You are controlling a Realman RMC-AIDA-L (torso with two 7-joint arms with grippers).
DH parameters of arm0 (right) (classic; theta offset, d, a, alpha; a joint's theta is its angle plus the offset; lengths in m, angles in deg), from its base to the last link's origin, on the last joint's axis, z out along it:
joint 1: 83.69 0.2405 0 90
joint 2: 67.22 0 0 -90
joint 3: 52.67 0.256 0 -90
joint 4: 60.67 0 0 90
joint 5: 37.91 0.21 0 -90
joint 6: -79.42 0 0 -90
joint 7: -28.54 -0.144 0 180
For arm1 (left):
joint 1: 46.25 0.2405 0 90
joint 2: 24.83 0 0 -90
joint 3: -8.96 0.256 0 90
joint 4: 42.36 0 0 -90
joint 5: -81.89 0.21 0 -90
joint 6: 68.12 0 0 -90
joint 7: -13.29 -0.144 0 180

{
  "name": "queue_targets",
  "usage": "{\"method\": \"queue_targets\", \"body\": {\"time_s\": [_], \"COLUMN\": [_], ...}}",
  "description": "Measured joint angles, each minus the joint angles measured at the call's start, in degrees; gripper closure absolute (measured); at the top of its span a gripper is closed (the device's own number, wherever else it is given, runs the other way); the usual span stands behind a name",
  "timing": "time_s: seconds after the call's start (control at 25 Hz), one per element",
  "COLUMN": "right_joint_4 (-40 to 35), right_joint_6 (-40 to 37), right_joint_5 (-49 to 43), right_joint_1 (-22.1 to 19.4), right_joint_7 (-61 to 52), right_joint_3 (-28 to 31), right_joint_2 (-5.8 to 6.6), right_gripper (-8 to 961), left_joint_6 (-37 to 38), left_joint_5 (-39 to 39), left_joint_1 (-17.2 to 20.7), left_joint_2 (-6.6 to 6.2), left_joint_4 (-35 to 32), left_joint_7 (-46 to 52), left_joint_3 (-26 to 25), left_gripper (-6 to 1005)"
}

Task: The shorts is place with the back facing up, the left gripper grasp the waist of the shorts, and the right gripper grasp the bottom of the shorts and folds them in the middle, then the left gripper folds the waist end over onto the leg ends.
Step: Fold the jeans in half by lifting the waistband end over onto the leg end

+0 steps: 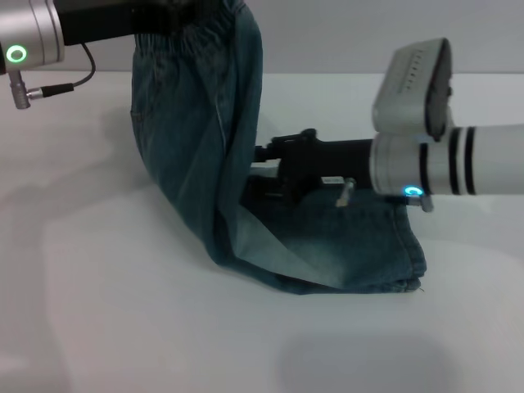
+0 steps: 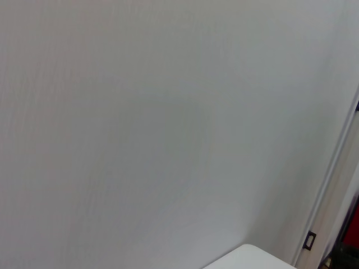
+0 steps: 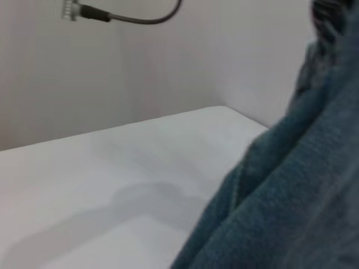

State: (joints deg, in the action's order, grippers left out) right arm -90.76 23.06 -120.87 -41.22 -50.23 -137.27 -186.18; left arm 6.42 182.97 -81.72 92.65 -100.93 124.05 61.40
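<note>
The blue denim shorts [image 1: 196, 147] hang by the elastic waist from my left gripper [image 1: 184, 20], which is shut on the waist at the top edge of the head view. The leg ends [image 1: 360, 254] lie flat on the white table [image 1: 123, 327]. From the right, my right gripper [image 1: 266, 155] reaches in low against the hanging cloth just above the leg ends, and its tip is hidden behind the fold. In the right wrist view the denim [image 3: 291, 196] fills the near side. The left wrist view holds only a wall and a table corner [image 2: 252, 258].
Bare white table spreads to the left of and in front of the shorts. A grey cable [image 3: 134, 19] hangs from my left arm above the table. A pale wall stands behind the table.
</note>
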Motion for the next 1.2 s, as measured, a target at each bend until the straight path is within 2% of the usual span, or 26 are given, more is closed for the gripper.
{"method": "queue_targets", "body": {"time_s": [0.12, 0.32, 0.4, 0.48, 0.72, 0.84, 1.2], "right_joint_4": [-1.7, -3.7, -4.5, -4.5, -3.6, -3.2, -1.9], "right_joint_6": [0.1, 0.2, 0.9, 1.2, 2.6, 2.7, 3.0], "right_joint_5": [-0.2, -0.3, -0.3, -0.2, 0.2, 5.4, 10.5], "right_joint_1": [-3.5, -6.9, -9.2, -9.6, -10.9, -12.0, -13.0], "right_joint_7": [0.0, 0.4, 1.9, 3.0, 7.9, 11.6, 15.5], "right_joint_3": [2.7, 6.5, 11.3, 13.0, 26.4, 32.2, 34.4], "right_joint_2": [0.28, 0.38, 0.39, 0.39, 0.34, 0.25, 0.46], "right_gripper": [495, 494, 494, 494, 494, 494, 495], "left_joint_6": [0.3, 0.5, 1.1, 1.9, 3.9, 4.3, 3.9], "left_joint_5": [0.2, 0.3, 0.3, 0.3, 0.3, -0.2, -1.3], "left_joint_1": [0.5, 1.2, 1.7, 2.0, 2.9, 3.3, 3.5], "left_joint_2": [-0.06, -0.07, -0.07, -0.07, 0.16, 0.4, 0.66], "left_joint_4": [0.4, 0.4, 0.4, 0.4, 0.6, 1.0, 2.0], "left_joint_7": [0.0, 0.0, 0.0, 0.0, -0.5, -1.1, -1.4], "left_joint_3": [0.1, 0.4, 0.4, 0.4, 0.8, 2.4, 10.1], "left_gripper": [966, 966, 966, 966, 964, 961, 955]}}
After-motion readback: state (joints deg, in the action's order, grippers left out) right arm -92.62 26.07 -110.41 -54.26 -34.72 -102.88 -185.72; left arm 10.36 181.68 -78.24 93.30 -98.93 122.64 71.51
